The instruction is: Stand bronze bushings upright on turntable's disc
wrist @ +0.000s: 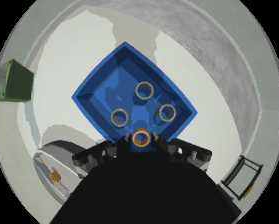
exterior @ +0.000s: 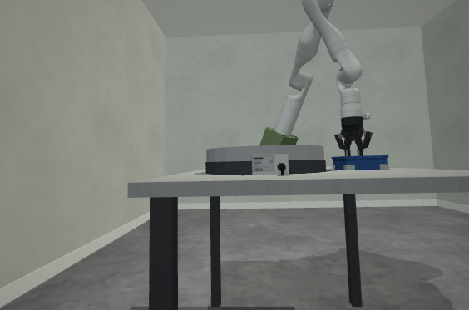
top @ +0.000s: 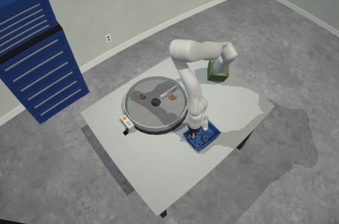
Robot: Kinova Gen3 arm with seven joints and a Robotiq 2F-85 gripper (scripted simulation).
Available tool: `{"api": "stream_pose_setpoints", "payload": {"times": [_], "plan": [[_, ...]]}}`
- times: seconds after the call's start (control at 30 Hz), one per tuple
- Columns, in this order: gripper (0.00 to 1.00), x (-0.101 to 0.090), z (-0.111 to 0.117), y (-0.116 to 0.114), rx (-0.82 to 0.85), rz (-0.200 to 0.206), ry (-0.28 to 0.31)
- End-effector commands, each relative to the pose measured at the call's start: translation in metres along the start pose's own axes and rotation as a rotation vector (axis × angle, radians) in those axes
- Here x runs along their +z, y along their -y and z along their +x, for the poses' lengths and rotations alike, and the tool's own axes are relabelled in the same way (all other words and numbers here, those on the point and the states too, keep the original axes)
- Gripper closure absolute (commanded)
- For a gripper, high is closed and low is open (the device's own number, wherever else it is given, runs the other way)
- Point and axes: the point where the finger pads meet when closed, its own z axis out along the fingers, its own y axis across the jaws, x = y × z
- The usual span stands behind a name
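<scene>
The blue crate [top: 210,142] [exterior: 366,162] [wrist: 105,87] stands on the table right of the turntable. In the wrist view, one bronze bushing [wrist: 140,137] stands upright in the crate's near corner. It sits right between my fingertips. Three steel bushings [wrist: 146,90] [wrist: 166,112] [wrist: 119,117] stand farther in. My gripper [top: 192,134] [exterior: 353,151] [wrist: 141,137] is partly open, pointing straight down, with its fingertips at about the crate's rim. I see no grip on the bushing. Two bronze bushings [top: 141,96] [top: 172,96] stand upright on the grey disc [top: 147,116], one on each side of the dark hub [top: 155,101].
A metal bar [top: 169,90] lies on the disc from near the hub to the rim. A small control box [top: 127,122] [exterior: 269,164] sits at the turntable's front. The arm's green base block [top: 217,74] [exterior: 278,139] stands at the table's back. A blue drawer cabinet [top: 33,50] stands by the wall.
</scene>
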Motion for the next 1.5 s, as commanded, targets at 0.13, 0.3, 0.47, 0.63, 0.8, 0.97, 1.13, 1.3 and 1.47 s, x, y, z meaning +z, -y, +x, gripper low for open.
{"api": "stream_pose_setpoints", "payload": {"times": [0.13, 0.3, 0.47, 0.63, 0.8, 0.97, 1.13, 1.3, 1.47], "plan": [[0.61, 0.000, 0.000, 0.000, 0.000, -0.001, 0.001], [0.61, 0.000, 0.000, 0.000, 0.000, -0.001, 0.001], [0.61, 0.000, 0.000, 0.000, 0.000, -0.001, 0.001], [0.61, 0.000, 0.000, 0.000, 0.000, -0.001, 0.001], [0.61, 0.005, 0.000, 0.000, 0.000, -0.001, 0.001], [0.61, 0.010, 0.000, 0.000, 0.000, -0.001, 0.001], [0.61, 0.018, 0.000, 0.000, 0.000, -0.001, 0.001], [0.61, 0.020, 0.000, 0.000, 0.000, -0.001, 0.001], [0.61, 0.020, 0.000, 0.000, 0.000, -0.001, 0.001]]}}
